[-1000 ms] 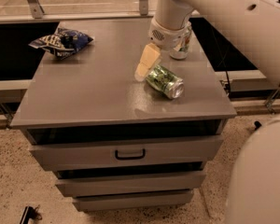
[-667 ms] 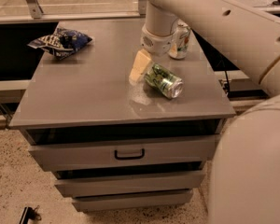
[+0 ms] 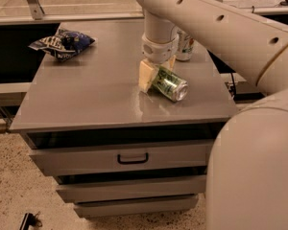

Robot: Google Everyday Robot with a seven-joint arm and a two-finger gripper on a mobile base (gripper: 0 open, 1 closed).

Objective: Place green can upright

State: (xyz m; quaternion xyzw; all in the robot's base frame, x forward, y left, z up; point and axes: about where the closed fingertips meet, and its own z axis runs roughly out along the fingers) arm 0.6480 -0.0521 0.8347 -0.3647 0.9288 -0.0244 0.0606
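The green can [image 3: 170, 84] lies on its side on the grey cabinet top [image 3: 86, 95], right of centre, with its silver end facing front right. My gripper [image 3: 157, 70] hangs straight down from the arm [image 3: 201, 18] over the can's far end. It is open, with one cream finger [image 3: 145, 75] to the left of the can and the other behind it. The can rests on the cabinet top.
A silver-white can [image 3: 185, 44] stands upright just behind the arm. A blue chip bag [image 3: 62, 43] lies at the back left. The cabinet has drawers below, one with a handle [image 3: 133, 158]. My own body [image 3: 254, 171] fills the lower right.
The gripper has moved left and down, from beside the silver-white can to over the green can's far end. The green can has not moved.
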